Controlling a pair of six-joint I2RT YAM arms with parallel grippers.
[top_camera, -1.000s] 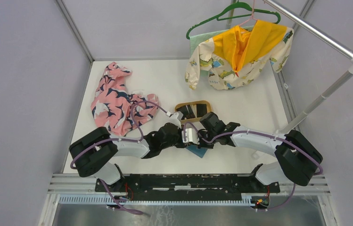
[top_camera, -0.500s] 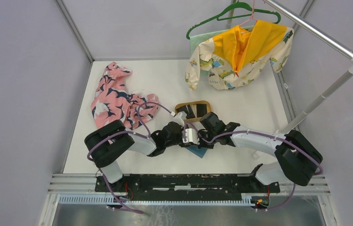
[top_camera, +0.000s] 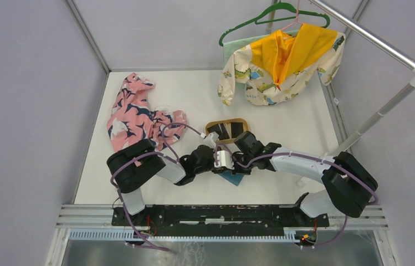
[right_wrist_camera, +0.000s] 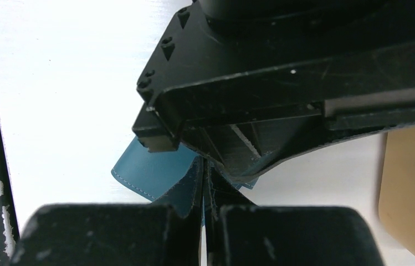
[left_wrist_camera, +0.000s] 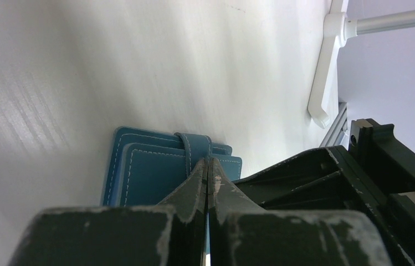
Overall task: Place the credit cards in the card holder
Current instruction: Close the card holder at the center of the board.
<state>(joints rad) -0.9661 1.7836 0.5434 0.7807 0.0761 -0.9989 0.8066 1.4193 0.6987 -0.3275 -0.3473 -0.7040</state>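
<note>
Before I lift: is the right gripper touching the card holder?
Touching. Right wrist view shows the right gripper shut on a raised teal flap of the card holder.

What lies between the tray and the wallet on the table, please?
The left gripper and right gripper meet there, both shut, hiding the table between tray and wallet; the top view shows this.

Pink patterned cloth (top_camera: 138,113) crumpled on the white desk (top_camera: 194,94), tan tray (top_camera: 227,120) mid-desk, yellow-lined jacket (top_camera: 282,65) hanging back right.
</note>
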